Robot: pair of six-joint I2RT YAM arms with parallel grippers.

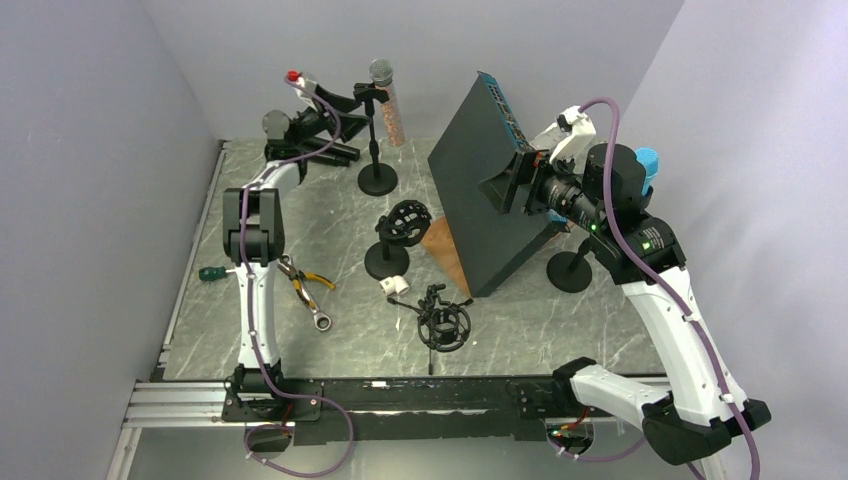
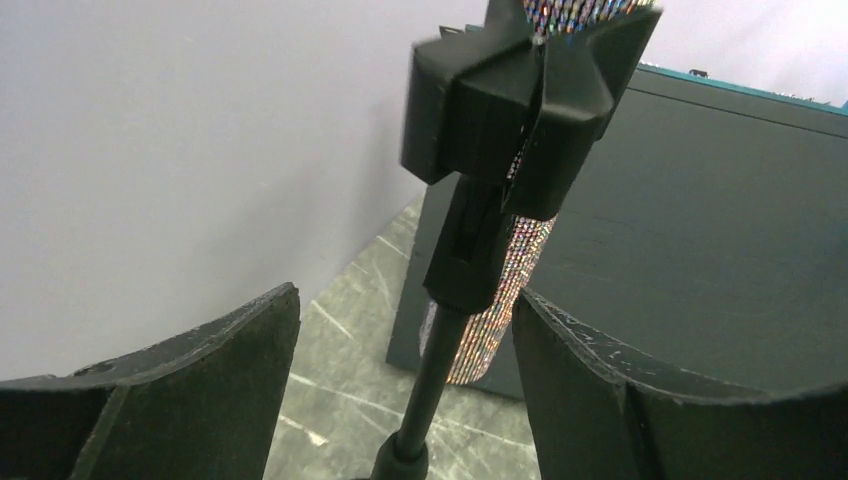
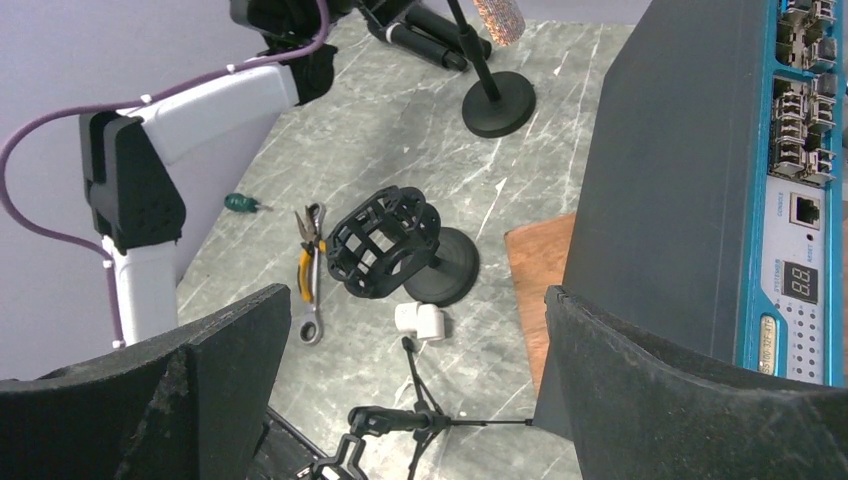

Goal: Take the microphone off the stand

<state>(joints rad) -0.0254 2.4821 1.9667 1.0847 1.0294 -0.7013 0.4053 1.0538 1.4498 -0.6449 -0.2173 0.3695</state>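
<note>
The microphone (image 1: 385, 98), with a glittery body and grey mesh head, stands upright in the black clip (image 1: 367, 95) of a stand with a round base (image 1: 377, 180) at the back of the table. My left gripper (image 1: 348, 101) is open just left of the clip. In the left wrist view its fingers (image 2: 235, 360) flank the stand pole (image 2: 430, 375) without touching it, below the clip (image 2: 510, 100), with the microphone (image 2: 500, 310) behind. My right gripper (image 1: 503, 187) is open and empty beside the dark box; its wrist view (image 3: 417, 295) shows the stand base (image 3: 497, 103).
A tilted dark network switch (image 1: 490, 190) leans on a wooden block (image 1: 445, 250) right of the stand. A shock mount on a round base (image 1: 403, 226), a tripod mount standing upright (image 1: 443, 322), a white adapter (image 1: 395, 285), pliers (image 1: 305, 283), a wrench (image 1: 320, 318) and a screwdriver (image 1: 212, 272) lie mid-table.
</note>
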